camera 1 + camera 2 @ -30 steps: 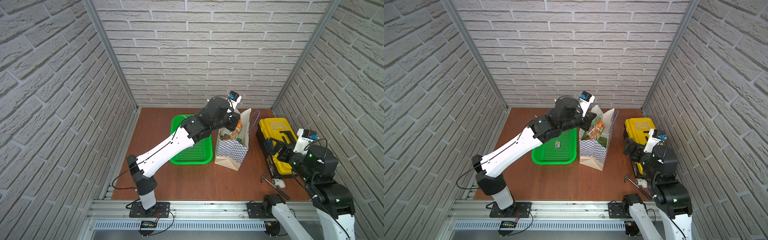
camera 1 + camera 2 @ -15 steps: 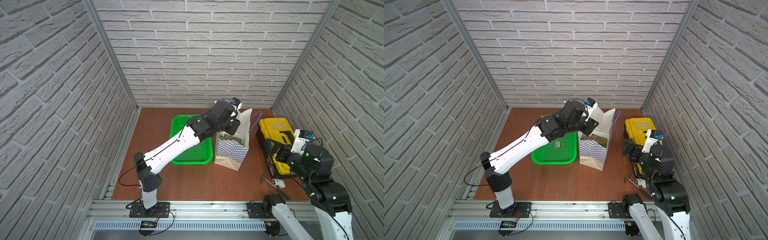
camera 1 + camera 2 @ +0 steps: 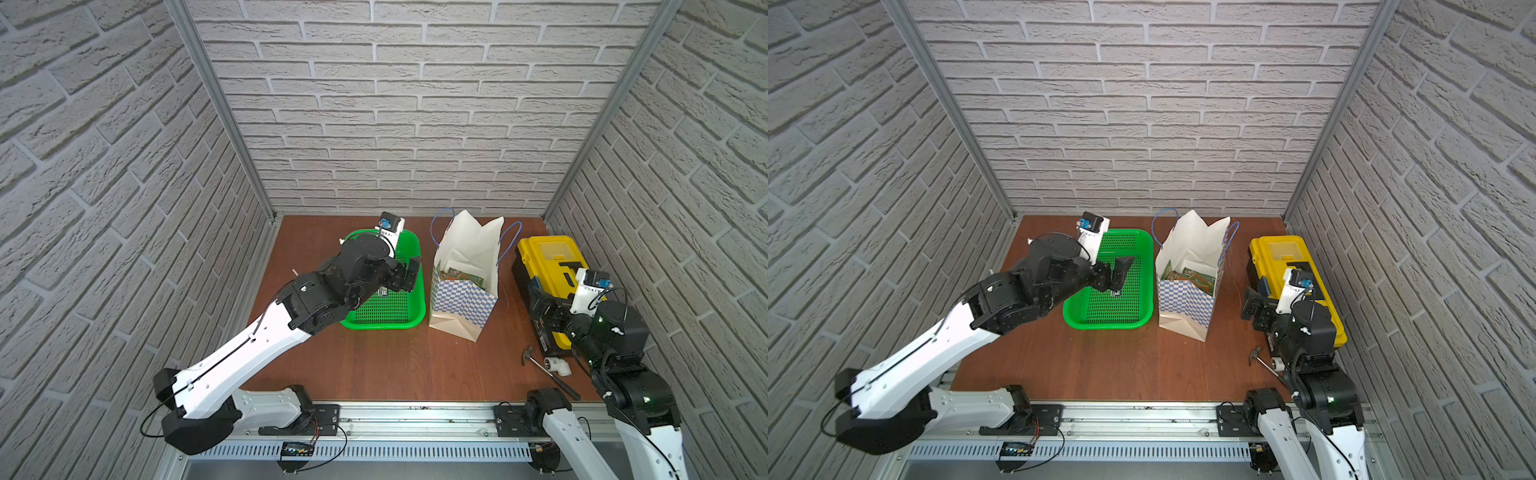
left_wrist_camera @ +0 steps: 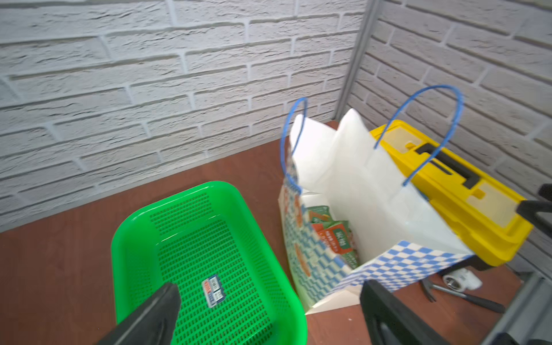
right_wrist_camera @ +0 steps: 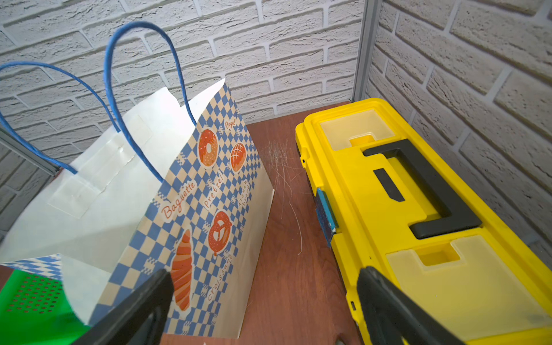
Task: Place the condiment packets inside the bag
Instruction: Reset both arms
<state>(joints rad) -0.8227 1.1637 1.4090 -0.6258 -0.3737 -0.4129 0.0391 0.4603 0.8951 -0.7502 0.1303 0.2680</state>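
Pulled my left claw back from the bag, so now it hangs spread wide and empty over the green basket right beside the bag, and that basket holds just a little sticker. The condiment packets, green and orange, sit down inside the bag. My right claw is spread wide too, empty, on the bag's other side by the yellow toolbox.

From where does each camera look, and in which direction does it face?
Top views: high at the front, looking down at the table; left arm and right arm show.
Left wrist: above the basket, facing the bag with condiment packets; open left end effector shows.
Right wrist: facing bag and toolbox; open right end effector shows.
Shared: both wrist views see bag and toolbox.
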